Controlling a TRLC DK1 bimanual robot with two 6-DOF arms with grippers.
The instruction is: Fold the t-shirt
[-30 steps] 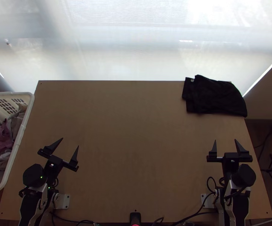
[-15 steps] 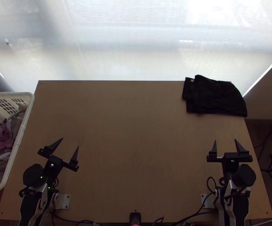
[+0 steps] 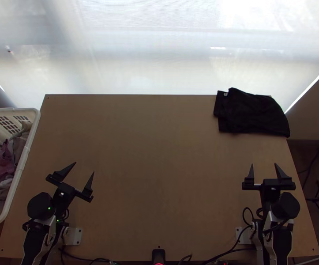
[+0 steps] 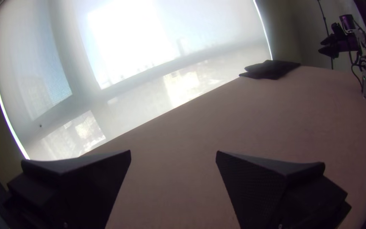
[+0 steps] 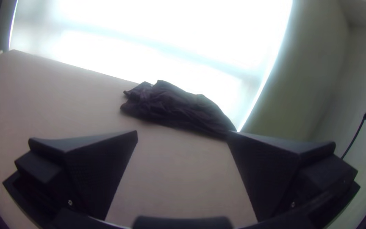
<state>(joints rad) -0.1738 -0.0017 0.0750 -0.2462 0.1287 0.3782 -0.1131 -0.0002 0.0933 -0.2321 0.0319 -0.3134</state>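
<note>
A black cloth (image 3: pixel 252 112) lies folded in a compact, slightly rumpled stack at the table's far right corner; its number of folds I cannot tell. My left gripper (image 3: pixel 84 167) stands open over the near left of the table, far from the cloth. My right gripper (image 3: pixel 264 164) is open too, on the near right, a good way short of the cloth. In the left wrist view, the left gripper (image 4: pixel 173 153) has bare table between its fingers, and the cloth (image 4: pixel 270 69) is far off. In the right wrist view, the cloth (image 5: pixel 176 106) lies beyond the right gripper (image 5: pixel 182 133).
A white basket (image 3: pixel 26 152) holding several garments stands against the table's left edge. Bare wood (image 3: pixel 159 154) spans the middle of the table. A pale blind (image 3: pixel 150 62) hangs behind the far edge, and cables (image 3: pixel 230 247) run along the near edge.
My left gripper has shifted very slightly to the right. The right gripper and the cloth have stayed where they were.
</note>
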